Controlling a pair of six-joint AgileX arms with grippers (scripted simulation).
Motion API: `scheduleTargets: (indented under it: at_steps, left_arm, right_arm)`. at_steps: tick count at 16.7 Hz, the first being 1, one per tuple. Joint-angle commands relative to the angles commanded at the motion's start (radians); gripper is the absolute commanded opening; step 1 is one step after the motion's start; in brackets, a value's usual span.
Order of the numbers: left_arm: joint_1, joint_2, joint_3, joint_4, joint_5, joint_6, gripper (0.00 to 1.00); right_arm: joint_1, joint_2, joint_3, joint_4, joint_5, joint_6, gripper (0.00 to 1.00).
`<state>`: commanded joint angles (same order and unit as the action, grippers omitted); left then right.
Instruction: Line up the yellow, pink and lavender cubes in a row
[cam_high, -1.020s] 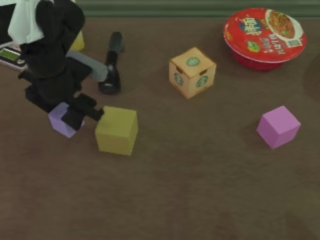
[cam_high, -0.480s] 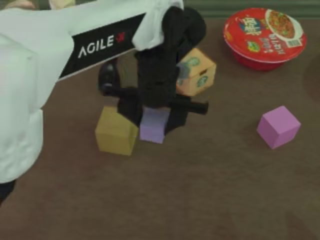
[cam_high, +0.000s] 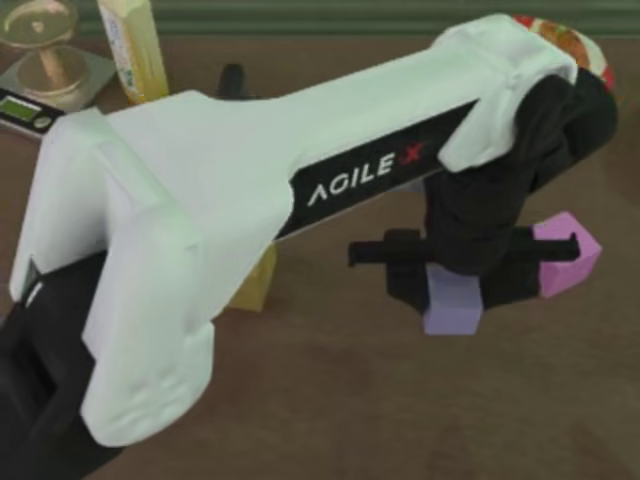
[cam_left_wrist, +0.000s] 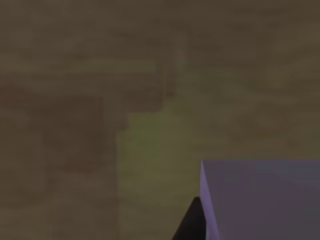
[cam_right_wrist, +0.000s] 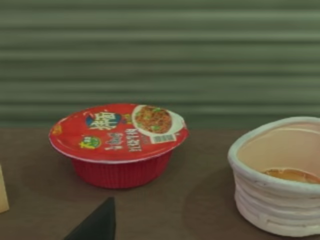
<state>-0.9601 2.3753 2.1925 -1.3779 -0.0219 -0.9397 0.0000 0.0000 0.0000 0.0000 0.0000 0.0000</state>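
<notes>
My left arm reaches across the table, and my left gripper (cam_high: 452, 298) is shut on the lavender cube (cam_high: 452, 310). That small pale purple cube hangs just left of the pink cube (cam_high: 578, 248), which my gripper partly hides. The yellow cube (cam_high: 256, 287) shows only as a sliver under the white arm, left of centre. The left wrist view shows the lavender cube (cam_left_wrist: 260, 200) close up over bare table. My right gripper (cam_right_wrist: 102, 225) is out of the top view and shows only as a dark tip in its own wrist view.
A red noodle bowl (cam_right_wrist: 119, 142) stands at the back right, next to a white ribbed bowl (cam_right_wrist: 277, 175). At the back left are a yellow carton (cam_high: 135, 50), a brass stand (cam_high: 45, 45) and a small scale (cam_high: 25, 110). A black object (cam_high: 232, 78) pokes out behind the arm.
My left arm has swung right with the lavender cube, from beside the yellow cube to just left of the pink cube. It now covers the orange-tan box.
</notes>
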Motion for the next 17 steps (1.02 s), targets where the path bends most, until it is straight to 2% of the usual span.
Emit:
scheduleTargets:
  at_steps: [8,14,17]
  left_arm:
    - [-0.014,0.001,0.0,0.014,-0.002,-0.028,0.0]
    - [-0.014,0.023,-0.185,0.222,-0.001,-0.027,0.0]
    - [-0.016,0.028,-0.217,0.255,-0.002,-0.026,0.0]
  right_arm:
    - [0.0,0.0,0.0,0.0,0.0,0.0,1.0]
    - [0.0,0.0,0.0,0.0,0.0,0.0,1.0]
    - [0.0,0.0,0.0,0.0,0.0,0.0,1.0]
